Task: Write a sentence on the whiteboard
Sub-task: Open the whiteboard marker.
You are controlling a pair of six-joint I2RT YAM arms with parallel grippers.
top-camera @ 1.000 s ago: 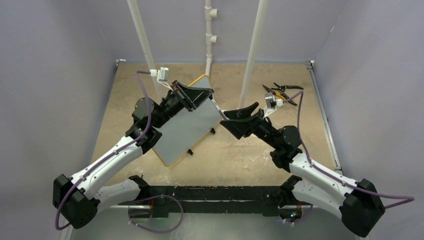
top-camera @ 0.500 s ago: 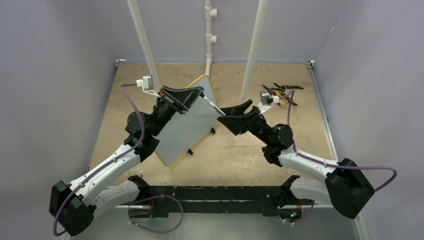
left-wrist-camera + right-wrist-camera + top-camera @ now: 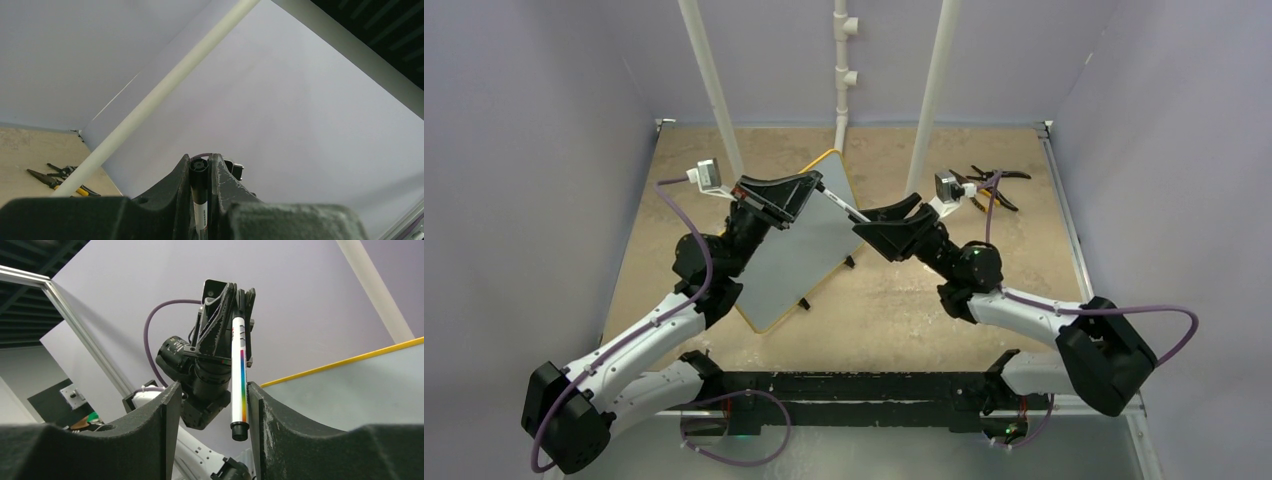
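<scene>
Seen from above, a small whiteboard (image 3: 794,260) with a thin yellow-orange frame sits at a slant on a tan table (image 3: 894,300). One corner points toward the back wall, and small black feet show along its right edge. The whiteboard is propped up, not lying flat.

The left gripper (image 3: 200,161) hangs over the whiteboard's far left part. Its claw is clamped tight around a white marker (image 3: 239,375) with a rainbow stripe down its barrel. The marker sticks out past the whiteboard's far right edge.

The right gripper (image 3: 214,390) is just beside that same edge, facing the left gripper. Its claw stands apart, with the marker's free black end between the two fingers. That end is very close to one finger (image 3: 280,430), with a clear gap to the other. Whether the near finger touches the marker cannot be told.

A pair of pliers (image 3: 986,186) with black and yellow handles lies on the table well to the right of the whiteboard, toward the back.
</scene>
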